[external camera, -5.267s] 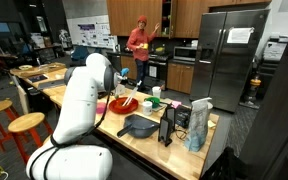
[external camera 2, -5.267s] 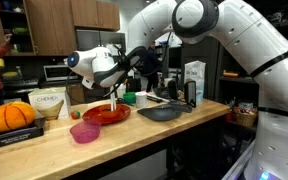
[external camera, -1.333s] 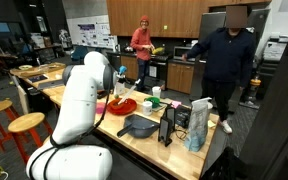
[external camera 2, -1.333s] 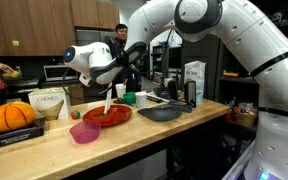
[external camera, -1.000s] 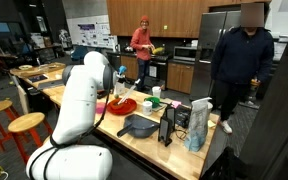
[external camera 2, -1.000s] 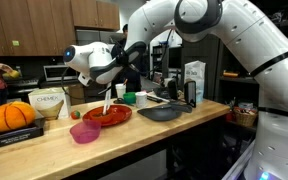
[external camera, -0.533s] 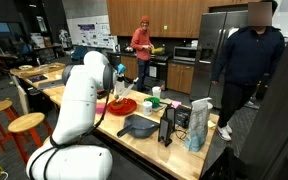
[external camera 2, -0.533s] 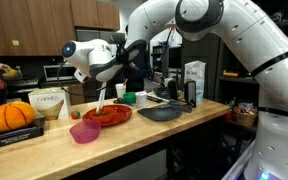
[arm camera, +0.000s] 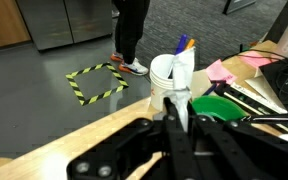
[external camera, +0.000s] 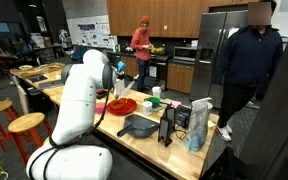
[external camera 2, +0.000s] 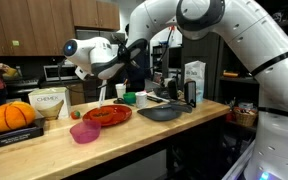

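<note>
gripper [external camera 2: 104,76] has risen since five seconds back: then the white utensil [external camera 2: 99,93] touched the red plate [external camera 2: 106,115], now its lower end hangs clear above the plate. jaws pressed together, pinching the utensil by its upper end; wrist view shows the white shaft caught between them. pink bowl [external camera 2: 84,132] sits just in front of the plate, green item [external camera 2: 129,97] just behind it. judgement: step in hand is the lift-off from the plate with the utensil in grip. next move calls for a steady pinch, the utensil kept at its slant, and a path that clears the plate's rim and the pink bowl.
</note>
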You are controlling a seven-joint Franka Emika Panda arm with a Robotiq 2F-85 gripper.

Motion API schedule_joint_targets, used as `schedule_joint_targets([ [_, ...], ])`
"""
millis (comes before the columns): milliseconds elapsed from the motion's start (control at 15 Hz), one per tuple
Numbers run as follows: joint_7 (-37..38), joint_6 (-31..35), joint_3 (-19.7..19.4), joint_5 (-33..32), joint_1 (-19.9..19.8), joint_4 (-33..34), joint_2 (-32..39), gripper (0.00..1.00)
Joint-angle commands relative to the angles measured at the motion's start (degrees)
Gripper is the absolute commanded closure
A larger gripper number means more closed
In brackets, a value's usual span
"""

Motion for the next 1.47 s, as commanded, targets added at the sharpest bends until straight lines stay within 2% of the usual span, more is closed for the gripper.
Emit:
schedule_joint_targets([
  [0,1.2,1.0,-1.0,-2.7,-0.3,-2.7,-2.1,0.98],
  [333,2.1,0.9,-1.1,-4.7,-0.9,-4.0,-2.3,0.98],
  [933,4.1,0.7,-0.8,-4.3,-1.8,-6.8,-3.1,0.98],
  [1400,4.8,0.5,0.7,0.8,-3.1,-7.5,-3.7,0.98],
])
